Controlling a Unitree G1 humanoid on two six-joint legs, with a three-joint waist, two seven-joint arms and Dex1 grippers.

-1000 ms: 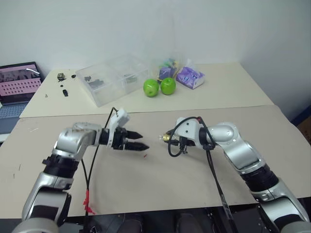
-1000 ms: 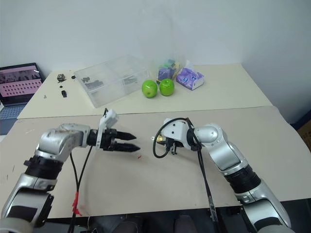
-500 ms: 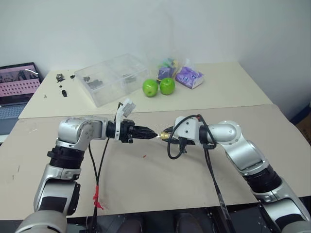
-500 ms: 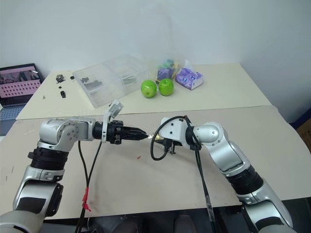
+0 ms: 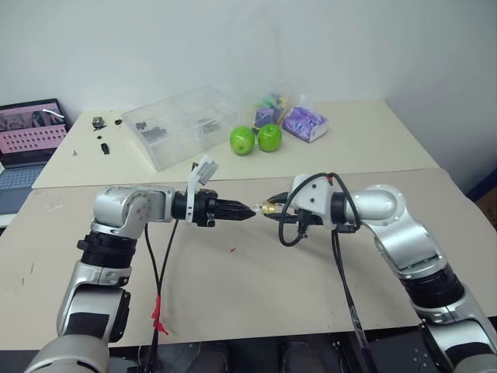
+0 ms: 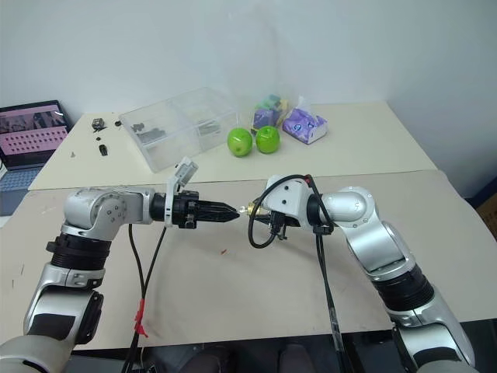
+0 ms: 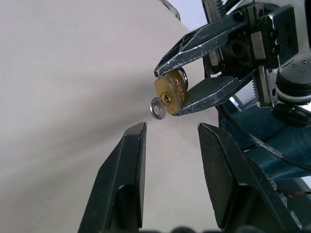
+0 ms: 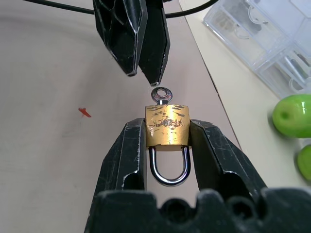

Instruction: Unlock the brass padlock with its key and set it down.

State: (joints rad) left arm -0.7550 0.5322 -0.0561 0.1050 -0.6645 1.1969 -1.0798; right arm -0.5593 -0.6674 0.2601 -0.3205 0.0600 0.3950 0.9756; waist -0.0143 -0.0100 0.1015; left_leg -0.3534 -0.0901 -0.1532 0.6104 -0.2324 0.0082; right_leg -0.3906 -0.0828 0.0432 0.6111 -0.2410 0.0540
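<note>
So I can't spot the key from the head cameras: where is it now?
The key sticks out of the brass padlock clamped in the right tool, just short of the left tool's tips.

Padlock in right gripper; key faces left gripper.

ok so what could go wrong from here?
1. The left end effector sits just short of the key, not on its head. The head is tiny, so closing could miss it or knock it.
2. The right end effector pinches the brass padlock only by its sides, above the table. Turning the key might twist the padlock loose.
3. The shackle lies between the right fingers, so it may lack room to pop.
</note>
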